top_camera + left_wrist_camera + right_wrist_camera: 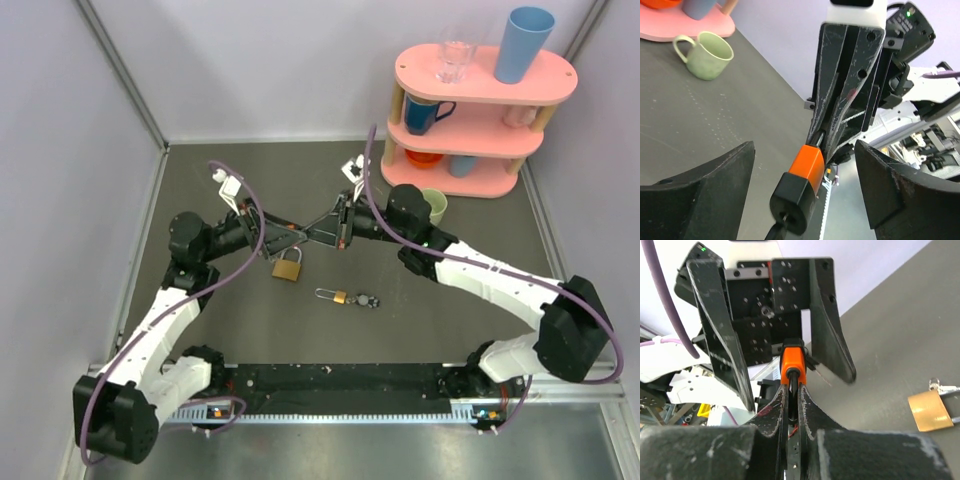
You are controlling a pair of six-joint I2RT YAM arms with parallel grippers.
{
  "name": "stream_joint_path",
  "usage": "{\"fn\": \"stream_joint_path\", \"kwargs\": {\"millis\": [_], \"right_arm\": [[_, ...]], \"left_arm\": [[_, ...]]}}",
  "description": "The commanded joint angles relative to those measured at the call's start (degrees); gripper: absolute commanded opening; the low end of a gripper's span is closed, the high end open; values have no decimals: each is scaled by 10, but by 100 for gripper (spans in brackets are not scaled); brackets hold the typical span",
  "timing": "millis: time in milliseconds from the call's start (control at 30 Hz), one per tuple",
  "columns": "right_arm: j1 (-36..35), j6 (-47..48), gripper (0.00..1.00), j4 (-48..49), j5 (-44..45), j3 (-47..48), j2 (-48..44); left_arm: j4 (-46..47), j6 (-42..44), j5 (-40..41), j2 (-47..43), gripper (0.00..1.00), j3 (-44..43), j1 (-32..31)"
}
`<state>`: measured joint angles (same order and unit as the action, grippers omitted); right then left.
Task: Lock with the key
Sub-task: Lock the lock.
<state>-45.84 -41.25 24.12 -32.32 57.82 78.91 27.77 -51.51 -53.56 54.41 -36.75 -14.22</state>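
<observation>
An orange-and-black padlock [801, 181] hangs in the air between the two arms above the middle of the table. My right gripper [791, 385] is shut on its dark shackle, with the orange body [792, 361] just beyond the fingertips. My left gripper [804, 162] is open, one finger [710, 192] on each side of the lock's black bottom end without touching it. The key [782, 218] sits in the keyhole of that black end, and only a short piece of it shows. In the top view the left gripper [298, 236] and right gripper [336, 230] meet tip to tip.
A large brass padlock [287, 267] lies on the table just below the grippers. A small brass padlock on a ring [343, 297] lies nearer the bases. A pale green mug [433, 205] stands beside the pink shelf [485, 110], which holds cups, at the back right.
</observation>
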Motion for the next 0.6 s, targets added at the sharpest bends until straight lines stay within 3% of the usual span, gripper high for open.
{"fn": "stream_joint_path", "kwargs": {"millis": [0, 233, 567], "right_arm": [[20, 17, 0, -1, -6, -10, -49], [53, 27, 0, -32, -4, -44, -92], [85, 37, 0, -63, -6, -56, -122]], "left_arm": [[-18, 20, -25, -19, 87, -35, 43], [-25, 16, -58, -28, 90, -45, 90], [-32, 25, -82, -23, 88, -43, 102]]}}
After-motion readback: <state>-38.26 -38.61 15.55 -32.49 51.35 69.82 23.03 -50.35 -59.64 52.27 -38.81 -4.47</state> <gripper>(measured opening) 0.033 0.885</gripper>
